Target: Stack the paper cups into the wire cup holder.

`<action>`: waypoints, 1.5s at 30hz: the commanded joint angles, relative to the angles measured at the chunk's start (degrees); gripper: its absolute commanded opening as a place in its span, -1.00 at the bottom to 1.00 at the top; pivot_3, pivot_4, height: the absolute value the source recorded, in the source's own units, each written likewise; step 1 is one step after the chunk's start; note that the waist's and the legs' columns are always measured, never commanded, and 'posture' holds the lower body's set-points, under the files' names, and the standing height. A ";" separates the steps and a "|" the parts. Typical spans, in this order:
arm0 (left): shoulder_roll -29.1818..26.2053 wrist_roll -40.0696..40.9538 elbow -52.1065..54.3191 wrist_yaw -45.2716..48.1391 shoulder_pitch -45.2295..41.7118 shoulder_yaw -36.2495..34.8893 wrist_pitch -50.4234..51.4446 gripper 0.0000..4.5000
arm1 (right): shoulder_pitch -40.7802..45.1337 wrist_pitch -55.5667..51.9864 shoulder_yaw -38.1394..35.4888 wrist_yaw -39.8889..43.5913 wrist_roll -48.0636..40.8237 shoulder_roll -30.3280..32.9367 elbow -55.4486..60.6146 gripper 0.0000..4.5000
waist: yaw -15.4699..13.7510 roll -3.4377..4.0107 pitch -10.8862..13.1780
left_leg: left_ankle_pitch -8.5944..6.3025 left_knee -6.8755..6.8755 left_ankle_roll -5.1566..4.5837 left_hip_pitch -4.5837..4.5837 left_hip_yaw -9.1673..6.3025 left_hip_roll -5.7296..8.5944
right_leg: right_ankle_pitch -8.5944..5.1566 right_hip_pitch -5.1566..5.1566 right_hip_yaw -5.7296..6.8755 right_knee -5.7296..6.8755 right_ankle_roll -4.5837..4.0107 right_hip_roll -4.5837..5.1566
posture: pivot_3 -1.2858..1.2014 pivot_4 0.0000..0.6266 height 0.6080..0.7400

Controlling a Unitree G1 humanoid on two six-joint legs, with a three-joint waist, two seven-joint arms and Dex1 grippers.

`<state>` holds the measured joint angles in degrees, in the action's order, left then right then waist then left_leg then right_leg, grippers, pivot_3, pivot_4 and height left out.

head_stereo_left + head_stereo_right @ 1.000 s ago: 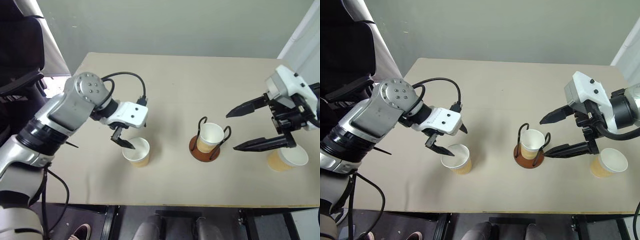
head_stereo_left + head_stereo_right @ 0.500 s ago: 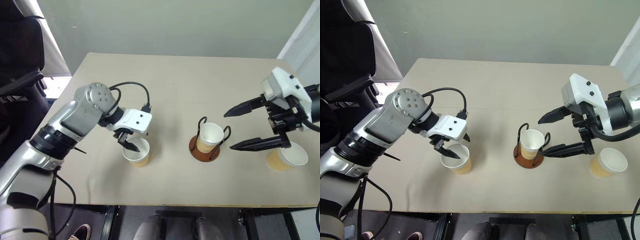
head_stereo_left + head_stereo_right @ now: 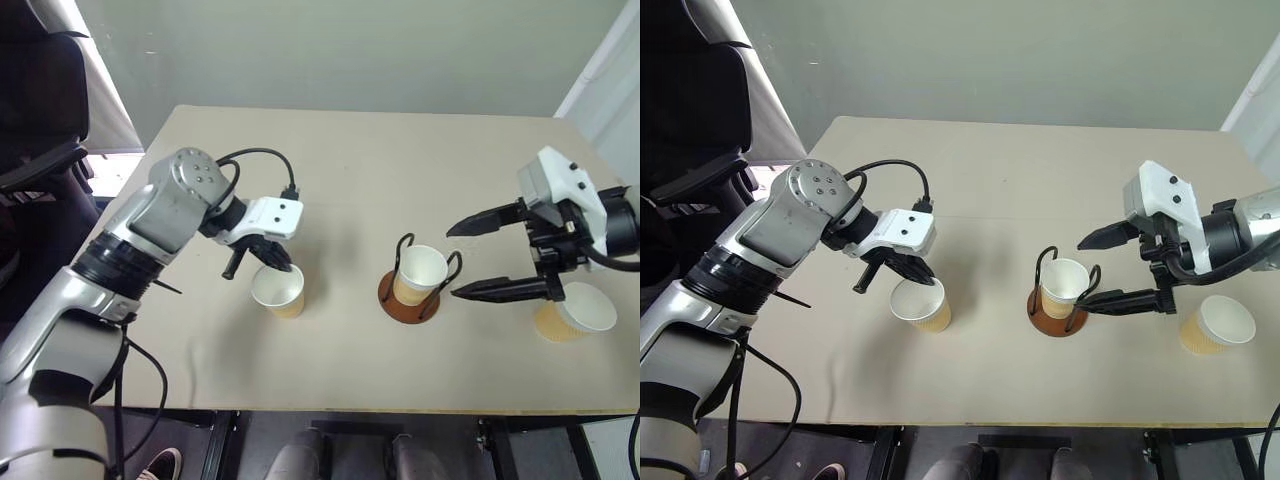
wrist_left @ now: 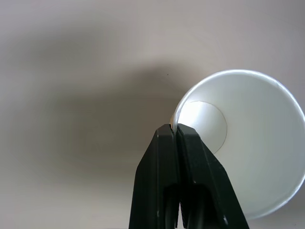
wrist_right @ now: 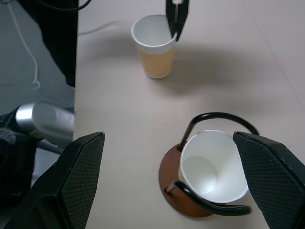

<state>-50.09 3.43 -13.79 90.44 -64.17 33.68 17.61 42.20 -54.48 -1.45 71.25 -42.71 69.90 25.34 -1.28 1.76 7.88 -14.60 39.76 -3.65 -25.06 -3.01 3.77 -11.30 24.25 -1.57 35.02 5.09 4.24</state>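
On the left of the table a tan paper cup (image 3: 279, 291) has its far rim pinched by my left gripper (image 3: 268, 263), one finger inside and one outside; the left wrist view shows the fingers (image 4: 167, 157) shut on that white rim (image 4: 174, 121). I cannot tell whether the cup rests on the table. A second cup (image 3: 421, 272) sits in the wire cup holder (image 3: 404, 303) at the table's middle. My right gripper (image 3: 455, 262) hangs open just right of the holder, its fingers (image 5: 78, 174) spread wide. A third cup (image 3: 575, 312) stands at the right, nearer me than that gripper.
The beige table (image 3: 380, 170) runs back to a grey wall. A black chair (image 3: 40, 110) stands off the table's left side. The table's front edge (image 3: 350, 408) lies close below the cups.
My left gripper has closed onto the left cup's rim, and the cup has shifted slightly to the right. The right gripper stays open, about where it was.
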 commanded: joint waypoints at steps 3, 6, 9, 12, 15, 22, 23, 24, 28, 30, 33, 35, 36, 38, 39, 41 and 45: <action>-0.47 2.10 -0.49 2.06 -2.68 -0.22 0.24 -0.98 | -1.60 0.10 -3.43 -2.63 -1.23 -0.80 1.90 0.97 | 0.00 0.00 0.00 | 0.00 0.04 0.00 0.00 0.01 0.01 | 0.01 0.00 0.00 0.00 0.01 0.00 | 0.03 -0.52 1.00; -0.47 2.94 -0.86 2.06 -3.73 0.43 0.54 -0.98 | -2.64 0.38 -4.05 -3.57 -1.40 -1.10 2.31 0.97 | -0.03 0.00 0.00 | 0.00 0.04 0.00 -0.01 0.00 0.00 | 0.01 0.00 0.00 0.01 0.01 0.00 | 0.03 -0.52 1.00; -0.56 3.54 -1.80 2.06 -4.84 1.01 0.35 -0.98 | -3.08 0.61 -4.16 -4.20 -1.54 -1.31 2.48 0.97 | 0.03 0.00 0.00 | 0.00 0.04 0.00 -0.01 0.02 0.00 | 0.01 0.00 -0.01 0.01 0.01 0.00 | 0.03 -0.52 1.00; -0.66 4.06 -2.53 2.06 -5.94 1.40 0.32 -0.98 | -3.04 0.90 -4.02 -4.33 -1.43 -1.40 2.28 0.97 | 0.01 0.00 0.00 | 0.00 0.04 0.00 -0.01 0.01 0.00 | 0.01 0.00 0.00 0.02 0.01 0.00 | 0.03 -0.52 1.00; -0.59 4.61 -3.02 2.06 -7.13 1.44 0.63 -0.98 | -2.97 1.46 -3.87 -4.04 -1.12 -1.33 1.91 0.97 | 0.01 0.00 0.00 | 0.00 0.04 0.00 -0.01 0.01 0.01 | 0.01 0.00 0.00 0.00 0.02 0.00 | 0.03 -0.52 1.00; 4.68 3.29 -13.69 2.01 -15.41 -3.01 0.23 -0.98 | -3.97 2.62 -4.39 -3.63 -0.24 -0.39 1.41 0.97 | -0.31 -0.01 0.01 | 0.00 0.08 -0.01 -0.08 0.00 0.00 | 0.02 0.01 0.01 -0.01 0.04 0.01 | 0.03 -0.52 1.00; 5.75 2.99 -15.82 2.00 -16.89 -3.83 -0.05 -0.98 | -4.30 2.82 -4.54 -3.61 -0.05 -0.16 1.26 0.97 | -0.30 -0.01 0.01 | -0.01 0.13 -0.03 -0.11 0.00 0.01 | 0.03 0.01 0.01 0.00 0.05 0.02 | 0.03 -0.52 1.00; 6.96 2.90 -18.15 1.84 -18.66 -4.78 -0.30 -0.98 | -4.79 3.02 -4.80 -3.67 0.22 0.10 1.09 0.97 | -0.29 -0.01 0.01 | -0.03 0.16 -0.06 -0.13 0.01 0.01 | 0.03 0.02 0.02 -0.02 0.05 0.02 | 0.03 -0.52 1.00; 12.45 4.06 -26.04 1.83 -25.91 -9.17 -0.27 -0.98 | -8.57 4.31 -6.70 -4.25 1.72 1.13 0.41 0.97 | -0.44 -0.03 0.02 | -0.07 0.22 -0.11 -0.33 0.02 0.01 | 0.04 0.16 0.02 -0.07 0.10 0.03 | 0.03 -0.52 1.00; 13.92 4.27 -28.39 2.01 -27.69 -10.40 -0.90 -0.98 | -9.88 5.02 -7.09 -4.87 2.64 1.16 0.05 0.97 | -0.37 -0.03 0.02 | -0.08 0.23 -0.13 -0.42 0.02 0.01 | 0.03 0.22 0.03 -0.09 0.14 0.03 | 0.03 -0.52 1.00; 16.65 5.28 -31.50 2.06 -30.90 -12.54 -0.43 -0.98 | -12.72 6.08 -8.99 -5.51 3.91 1.27 -0.95 0.97 | -0.35 -0.03 0.02 | -0.09 0.20 -0.14 -0.44 0.05 0.00 | 0.00 0.28 0.01 -0.07 0.19 0.03 | 0.03 -0.52 1.00; 18.80 6.18 -33.43 2.06 -33.13 -13.60 -0.20 -0.98 | -14.92 6.13 -11.10 -6.37 4.00 1.00 -0.22 0.97 | -0.48 -0.05 0.03 | -0.09 0.21 -0.14 -0.56 0.02 -0.01 | -0.01 0.36 0.02 -0.05 0.21 0.05 | 0.03 -0.52 1.00; 19.71 6.64 -34.44 2.06 -34.10 -13.78 -0.52 -0.98 | -15.97 5.64 -12.26 -7.21 3.65 0.67 0.85 0.97 | -0.58 -0.04 0.03 | -0.09 0.24 -0.14 -0.65 0.05 -0.01 | -0.01 0.47 0.03 -0.04 0.21 0.04 | 0.03 -0.52 1.00; 21.41 7.38 -35.89 2.06 -35.80 -13.70 -0.65 -0.98 | -18.62 4.95 -14.97 -8.18 3.18 0.51 2.60 0.97 | -0.77 -0.06 0.04 | -0.09 0.33 -0.14 -0.97 0.02 0.00 | 0.03 0.67 0.03 -0.03 0.28 0.07 | 0.03 -0.52 1.00; 22.15 7.52 -36.49 2.06 -36.49 -13.49 -0.88 -0.98 | -20.18 4.73 -16.43 -8.42 3.31 0.67 3.14 0.97 | -0.94 -0.05 0.04 | -0.09 0.33 -0.15 -0.98 0.08 0.02 | 0.04 0.73 0.02 -0.05 0.29 0.07 | 0.03 -0.52 1.00; 23.24 8.13 -37.55 2.06 -37.59 -13.06 -1.30 -0.98 | -23.82 4.70 -19.80 -8.50 4.45 1.27 3.73 0.97 | -1.01 -0.07 0.05 | -0.10 0.31 -0.16 -1.03 0.20 0.04 | 0.03 0.73 0.00 -0.06 0.34 0.09 | 0.03 -0.52 1.00; 24.00 10.43 -37.37 2.06 -37.72 -12.09 -1.51 -0.98 | -29.75 4.08 -25.68 -8.39 5.52 1.66 5.71 0.97 | -0.98 -0.04 0.08 | -0.14 0.30 -0.23 -0.98 0.33 0.03 | 0.00 0.76 -0.08 -0.05 0.39 0.11 | 0.03 -0.52 1.00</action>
<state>-25.92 12.10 -52.22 90.55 -100.25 21.74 16.63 13.05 -50.35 -22.66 62.88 -37.81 70.47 28.66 -2.26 1.72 7.96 -14.75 40.08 -3.88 -26.06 -2.69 3.77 -11.30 25.02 -1.68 35.01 5.49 4.38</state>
